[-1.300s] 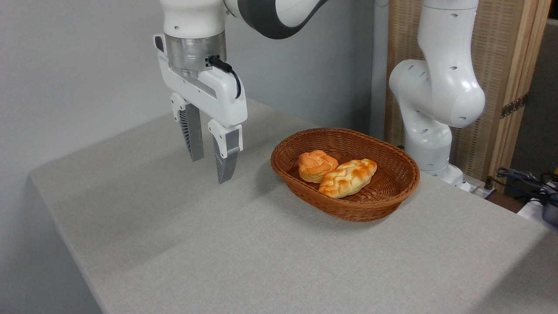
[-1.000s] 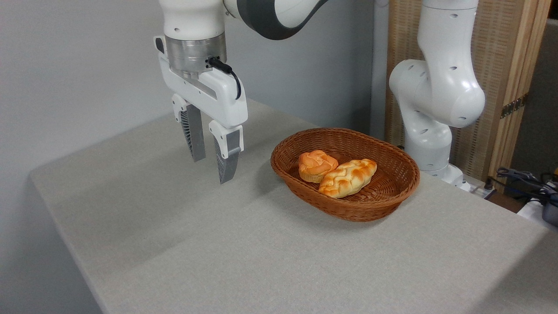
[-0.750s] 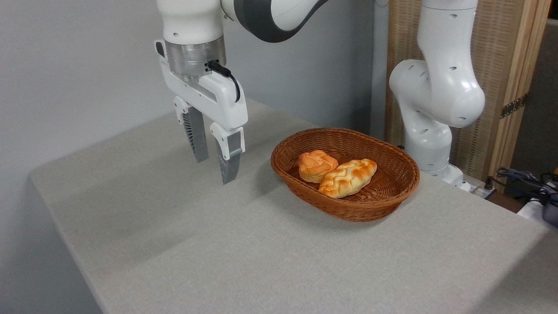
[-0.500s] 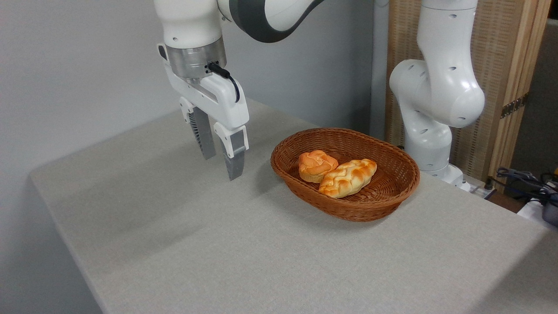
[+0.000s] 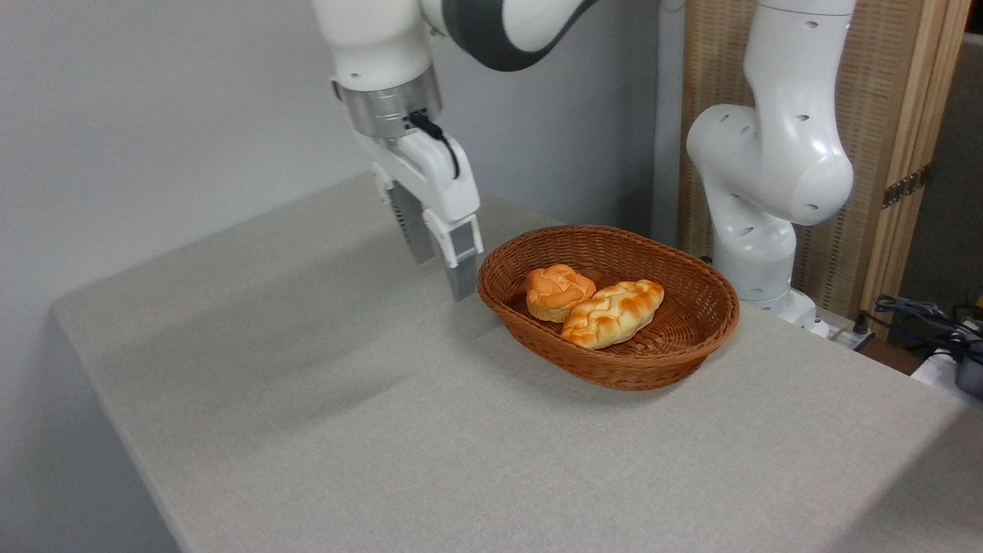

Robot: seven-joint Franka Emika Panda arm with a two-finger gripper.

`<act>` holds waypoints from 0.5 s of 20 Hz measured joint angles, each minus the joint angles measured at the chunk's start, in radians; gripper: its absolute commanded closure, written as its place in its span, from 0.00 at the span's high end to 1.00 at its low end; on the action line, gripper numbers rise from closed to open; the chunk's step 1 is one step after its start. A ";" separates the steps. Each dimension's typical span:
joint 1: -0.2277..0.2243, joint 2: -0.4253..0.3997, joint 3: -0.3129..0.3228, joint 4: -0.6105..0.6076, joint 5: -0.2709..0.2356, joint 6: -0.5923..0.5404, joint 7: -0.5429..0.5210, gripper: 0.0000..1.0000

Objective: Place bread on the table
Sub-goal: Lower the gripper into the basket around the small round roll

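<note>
The bread (image 5: 558, 291), a small round orange-golden bun with a knotted top, lies in the left part of a brown wicker basket (image 5: 676, 361) on the grey speckled table (image 5: 369, 430). My gripper (image 5: 441, 275) hangs open just left of the basket's rim, above the table, with nothing between its grey fingers. It is to the left of the bun and apart from it.
A longer, paler braided loaf (image 5: 613, 311) rests against the bun on its right inside the basket. The arm's white base (image 5: 768, 177) rises behind the basket. Cables (image 5: 933, 322) lie off the table's right edge. A wooden screen (image 5: 883, 115) stands behind.
My gripper has moved right and slightly back, from over the table's left middle to right beside the basket's left rim, tilting a little. It has stayed open. The bread has not moved.
</note>
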 measured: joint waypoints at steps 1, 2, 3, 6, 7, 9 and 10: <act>0.000 -0.025 0.000 -0.029 0.000 -0.004 0.022 1.00; 0.000 -0.050 0.000 -0.058 0.004 -0.013 0.045 1.00; 0.000 -0.074 0.000 -0.085 0.010 -0.021 0.071 1.00; 0.000 -0.130 0.000 -0.156 0.022 -0.027 0.120 1.00; 0.000 -0.144 0.000 -0.178 0.023 -0.027 0.131 1.00; 0.000 -0.175 0.000 -0.228 0.023 -0.041 0.162 1.00; 0.000 -0.186 0.000 -0.244 0.023 -0.060 0.180 1.00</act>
